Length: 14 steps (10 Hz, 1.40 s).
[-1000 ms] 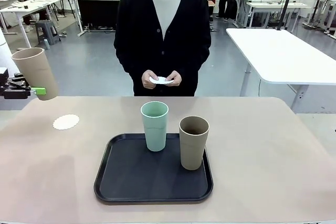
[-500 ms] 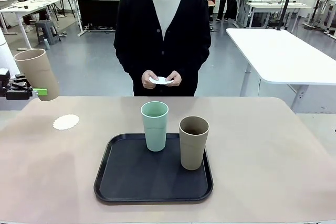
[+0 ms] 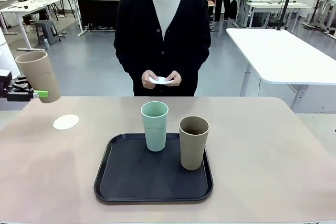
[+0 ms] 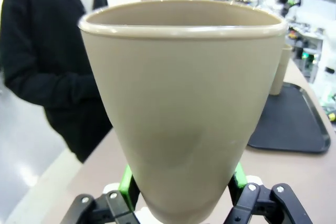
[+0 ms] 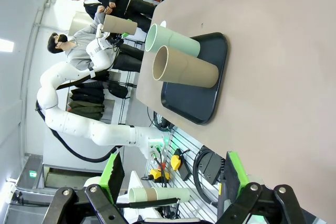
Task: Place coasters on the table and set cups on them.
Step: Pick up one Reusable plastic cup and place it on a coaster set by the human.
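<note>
Cup [image 4: 181, 108] between left gripper [image 4: 181, 195] pads [image 4: 126, 181], coaster [image 3: 65, 122] nearby

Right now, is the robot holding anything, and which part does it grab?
The left gripper pinches a tan cup near its bottom. The right gripper is open and empty. The person's hands hold a white coaster.

The left end effector [image 4: 181, 184] grips one tan-brown cup [image 3: 38, 76] low on its wall, in the air, mouth up, its rim tilted slightly away from the tabletop's [image 3: 273, 156] middle. A white scalloped coaster [image 3: 66, 122] lies flat on the beige tabletop just below this end effector. Well to its right, the mint green cup [image 3: 155, 126] and the second tan-brown cup [image 3: 193, 142] stand upright, close together, on the black tray [image 3: 126, 182]. Another white coaster [image 3: 160, 81] is in the person's hands beyond them.
</note>
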Each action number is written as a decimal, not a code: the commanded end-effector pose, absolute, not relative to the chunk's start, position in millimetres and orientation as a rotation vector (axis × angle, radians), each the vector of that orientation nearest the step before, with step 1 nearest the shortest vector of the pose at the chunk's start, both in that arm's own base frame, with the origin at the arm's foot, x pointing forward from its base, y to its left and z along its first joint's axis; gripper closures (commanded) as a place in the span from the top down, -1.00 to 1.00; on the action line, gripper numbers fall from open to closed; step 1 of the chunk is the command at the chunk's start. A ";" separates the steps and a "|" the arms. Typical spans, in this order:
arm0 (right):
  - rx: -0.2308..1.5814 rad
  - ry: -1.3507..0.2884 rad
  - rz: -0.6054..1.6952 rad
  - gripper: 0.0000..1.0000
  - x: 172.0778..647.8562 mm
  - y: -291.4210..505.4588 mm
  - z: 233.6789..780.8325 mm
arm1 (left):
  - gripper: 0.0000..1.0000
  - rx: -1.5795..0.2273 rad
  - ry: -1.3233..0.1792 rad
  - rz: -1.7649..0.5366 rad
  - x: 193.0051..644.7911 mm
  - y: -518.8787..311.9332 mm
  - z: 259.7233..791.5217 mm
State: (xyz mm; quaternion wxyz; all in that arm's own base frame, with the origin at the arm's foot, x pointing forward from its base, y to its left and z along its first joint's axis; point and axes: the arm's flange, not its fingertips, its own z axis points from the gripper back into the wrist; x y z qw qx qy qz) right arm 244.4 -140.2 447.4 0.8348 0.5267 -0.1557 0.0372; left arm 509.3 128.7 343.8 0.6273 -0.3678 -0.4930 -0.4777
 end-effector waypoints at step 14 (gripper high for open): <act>1.123 -0.338 0.083 1.00 246.0 -140.2 447.2 | 0.61 -0.996 -1.057 -1.250 577.1 138.5 254.0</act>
